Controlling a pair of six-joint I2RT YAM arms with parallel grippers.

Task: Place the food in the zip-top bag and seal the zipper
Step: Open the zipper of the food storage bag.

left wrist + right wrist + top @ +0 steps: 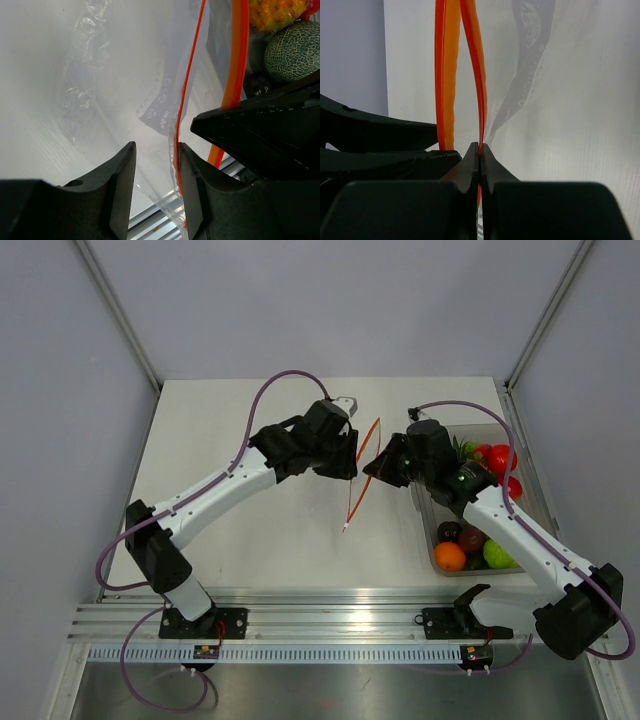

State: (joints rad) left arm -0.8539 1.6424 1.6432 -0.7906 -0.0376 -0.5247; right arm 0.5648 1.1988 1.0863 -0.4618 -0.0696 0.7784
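Right gripper [480,150] is clamped shut on one lip of the zipper [476,75]. The other lip bows away beside it, so the mouth is slightly parted. Left gripper [155,150] is partly spread and holds nothing. A red lip lies against the inner face of one finger [192,190], with a clear gap to the other finger.

The bag [95,75], clear and crinkled, is between the two grippers over the middle of the table [280,550]. The food [450,556] sits in the bin [425,545] by the right arm, and no piece shows inside the bag.

The step looks like spreading the mouth. To do it well, the left gripper should probably close on the free lip alone, not on both layers. The arms should then draw apart gently, since thin film slips and tears.

From above, the bag is little more than a thin red line. Only the wrist views show its film. The right wrist alone shows the pinch. The left wrist shows the gap between its fingers, plus a pineapple [275,12] and a netted green melon [295,52] behind.
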